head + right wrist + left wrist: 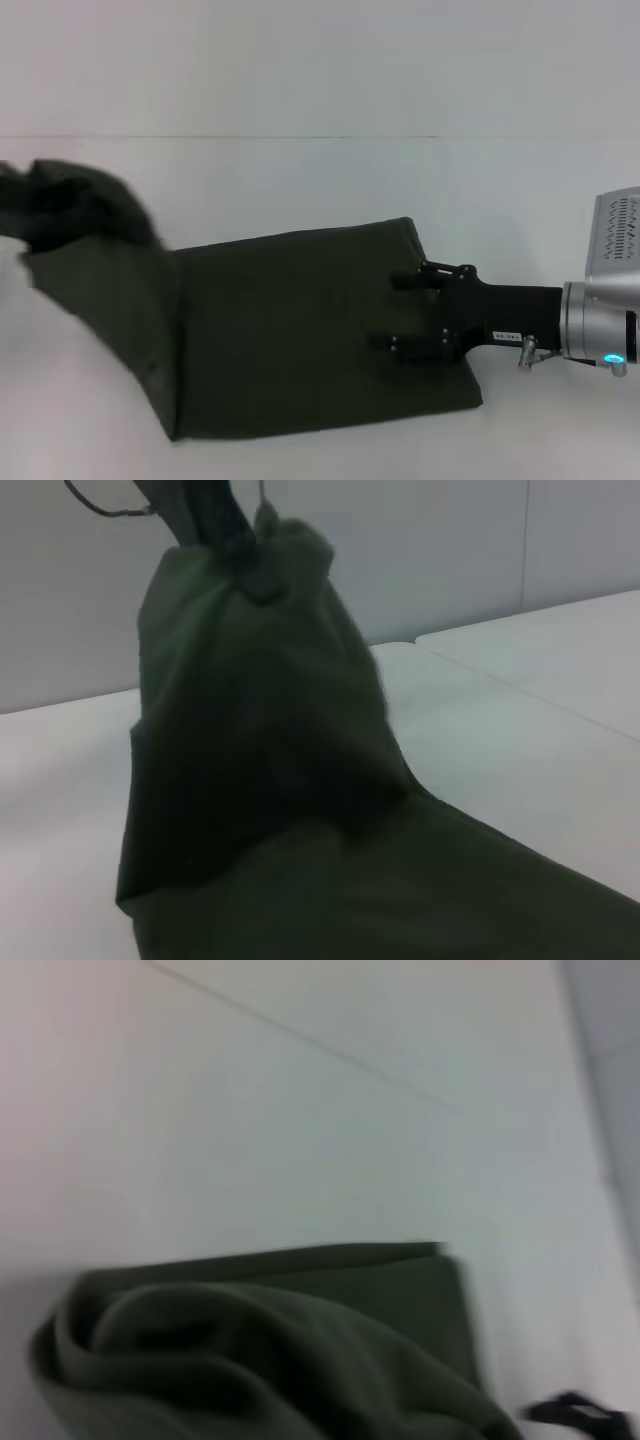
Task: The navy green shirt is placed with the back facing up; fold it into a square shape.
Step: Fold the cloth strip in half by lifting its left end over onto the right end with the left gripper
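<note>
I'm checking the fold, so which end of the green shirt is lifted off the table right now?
The navy green shirt is raised at the robot's left end, bunched up; the end under the right gripper lies flat.

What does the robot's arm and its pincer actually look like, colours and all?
The right arm is a silver-grey metal tube with a perforated grey housing above it and a small glowing cyan light. Its right pincer is black and blocky, with two flat parallel fingers, small silver screws and a white label. Of the left pincer, only a dark stem and a thin cable show.
</note>
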You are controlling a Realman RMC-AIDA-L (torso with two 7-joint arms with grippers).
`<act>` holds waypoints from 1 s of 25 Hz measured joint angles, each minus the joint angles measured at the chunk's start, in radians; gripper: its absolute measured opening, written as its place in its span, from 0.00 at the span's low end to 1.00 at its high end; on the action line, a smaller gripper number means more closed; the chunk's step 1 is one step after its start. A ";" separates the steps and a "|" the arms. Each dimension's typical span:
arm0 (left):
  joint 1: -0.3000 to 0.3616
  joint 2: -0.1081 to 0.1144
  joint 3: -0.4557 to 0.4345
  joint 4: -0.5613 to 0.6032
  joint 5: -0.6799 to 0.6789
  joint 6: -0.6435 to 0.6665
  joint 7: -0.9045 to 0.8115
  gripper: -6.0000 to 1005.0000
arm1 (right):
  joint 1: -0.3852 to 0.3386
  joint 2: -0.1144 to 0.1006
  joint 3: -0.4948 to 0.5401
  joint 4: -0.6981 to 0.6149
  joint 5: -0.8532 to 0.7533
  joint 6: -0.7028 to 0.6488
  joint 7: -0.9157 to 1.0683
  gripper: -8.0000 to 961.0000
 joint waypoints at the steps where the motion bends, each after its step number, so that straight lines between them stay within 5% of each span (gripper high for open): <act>1: -0.009 -0.018 0.002 -0.004 -0.010 -0.002 -0.006 0.09 | -0.003 0.000 0.000 0.000 0.001 0.001 0.000 0.96; 9: -0.055 -0.209 0.093 -0.131 -0.044 -0.230 0.065 0.09 | -0.027 -0.002 0.000 0.003 0.027 0.016 -0.011 0.96; 15: -0.061 -0.212 0.104 -0.358 -0.168 -0.393 0.178 0.09 | -0.045 -0.004 0.000 0.000 0.038 0.015 -0.011 0.96; 25: 0.016 -0.219 0.101 -0.418 -0.346 -0.476 0.250 0.09 | -0.063 -0.006 0.000 -0.004 0.052 0.014 -0.012 0.96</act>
